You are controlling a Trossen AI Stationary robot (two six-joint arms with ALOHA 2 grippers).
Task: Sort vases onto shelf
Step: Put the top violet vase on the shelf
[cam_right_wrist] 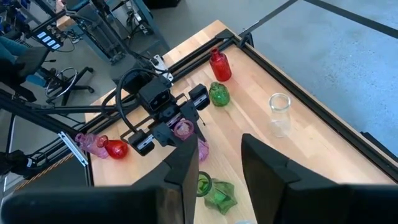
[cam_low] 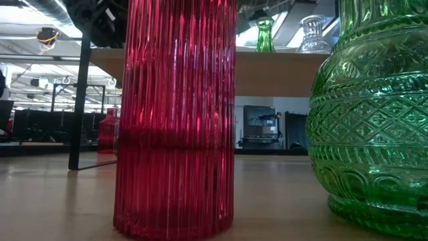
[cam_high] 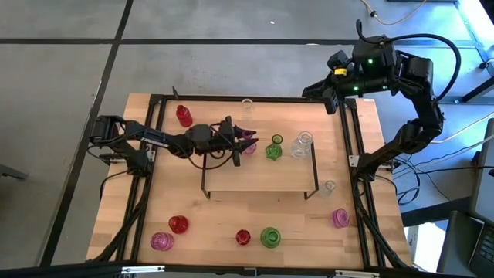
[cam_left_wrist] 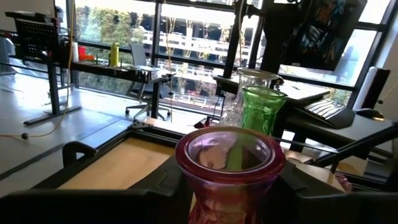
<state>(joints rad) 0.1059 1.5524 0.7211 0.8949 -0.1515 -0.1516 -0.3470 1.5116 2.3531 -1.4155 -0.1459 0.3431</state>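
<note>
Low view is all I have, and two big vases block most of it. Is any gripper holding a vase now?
Observer: Yes. The left gripper is shut on a pink vase, over the left part of the shelf.
Operator: And the other arm, please?
Observer: The right gripper is open and empty, raised near the right back corner of the table.

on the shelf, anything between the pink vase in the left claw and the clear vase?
Yes: one green vase stands between the pink vase in the left claw and the clear vase on the shelf, per the high view.
</note>
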